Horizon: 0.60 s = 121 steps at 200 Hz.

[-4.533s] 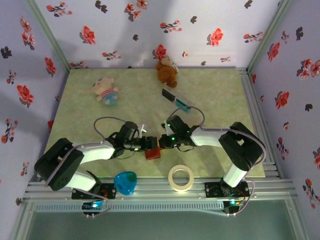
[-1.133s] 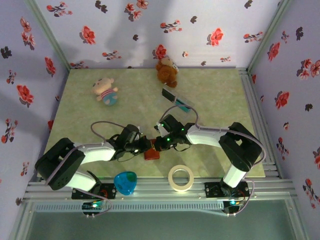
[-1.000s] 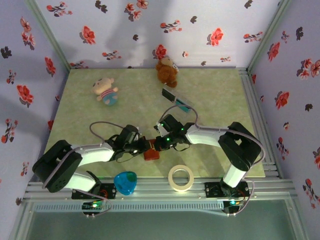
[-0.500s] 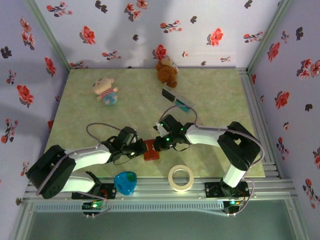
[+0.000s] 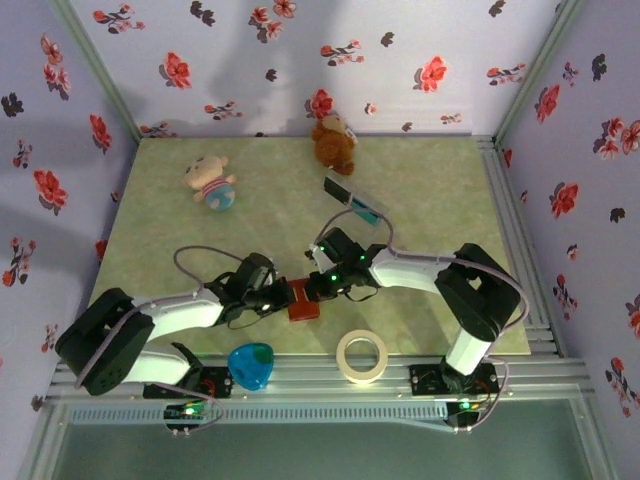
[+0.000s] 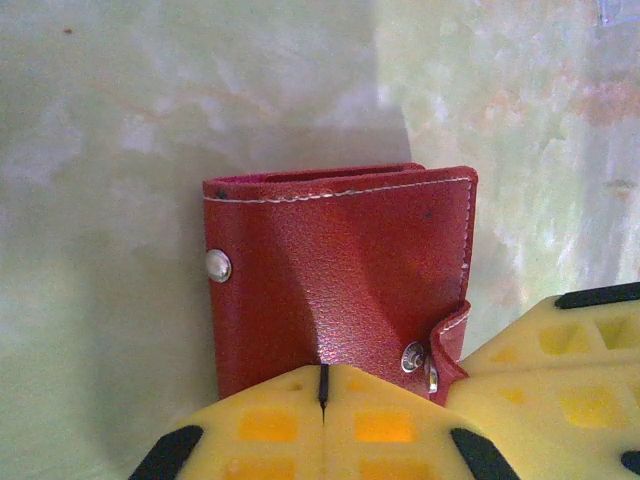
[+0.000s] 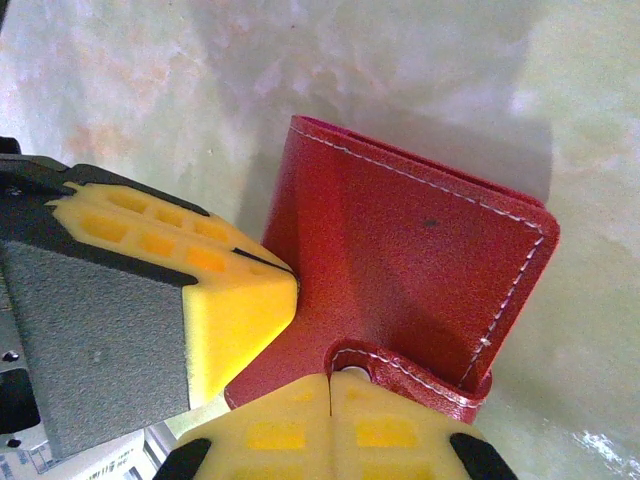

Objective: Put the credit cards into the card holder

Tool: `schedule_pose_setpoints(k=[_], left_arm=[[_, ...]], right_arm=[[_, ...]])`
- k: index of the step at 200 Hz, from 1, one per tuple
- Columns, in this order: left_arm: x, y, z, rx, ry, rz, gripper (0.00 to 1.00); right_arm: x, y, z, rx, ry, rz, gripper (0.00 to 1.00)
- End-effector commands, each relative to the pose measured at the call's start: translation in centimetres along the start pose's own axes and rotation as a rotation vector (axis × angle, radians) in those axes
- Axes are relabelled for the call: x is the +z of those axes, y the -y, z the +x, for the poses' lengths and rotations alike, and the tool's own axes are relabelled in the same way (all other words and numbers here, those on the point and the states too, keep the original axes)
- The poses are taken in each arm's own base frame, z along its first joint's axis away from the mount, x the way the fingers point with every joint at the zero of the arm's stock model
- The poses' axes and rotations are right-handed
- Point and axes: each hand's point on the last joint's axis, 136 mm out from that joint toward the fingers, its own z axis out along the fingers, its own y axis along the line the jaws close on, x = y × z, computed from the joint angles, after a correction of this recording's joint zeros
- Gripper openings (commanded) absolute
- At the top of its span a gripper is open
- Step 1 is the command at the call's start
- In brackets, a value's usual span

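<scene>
Pinching shut from opposite sides, the left gripper (image 6: 323, 395) and right gripper (image 7: 330, 400) both grip the card holder (image 6: 340, 270).
It is folded dark-red leather with white stitching. The right wrist view shows its snap strap (image 7: 400, 375) clamped. The top view places it mid-table (image 5: 250, 170), near the front.

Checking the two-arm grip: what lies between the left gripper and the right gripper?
The card holder, clearest in both wrist views. The left gripper and the right gripper each pinch its red cover, jaws shut.
</scene>
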Motion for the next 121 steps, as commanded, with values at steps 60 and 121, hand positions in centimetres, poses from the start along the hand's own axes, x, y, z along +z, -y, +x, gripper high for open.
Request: schedule_pose_setpoints(k=[60,121], left_arm=[[0.1,-2.2,1.1,0.013,-0.030,-0.078,0.00],[0.0,-2.4,1.2,0.016,-0.029,-0.081,0.00]], right_arm=[[1.4,1.3,1.2,0.022,-0.071,0.057,0.00],[0.7,1.7,1.7,0.020,-0.080,0.091,0.00]])
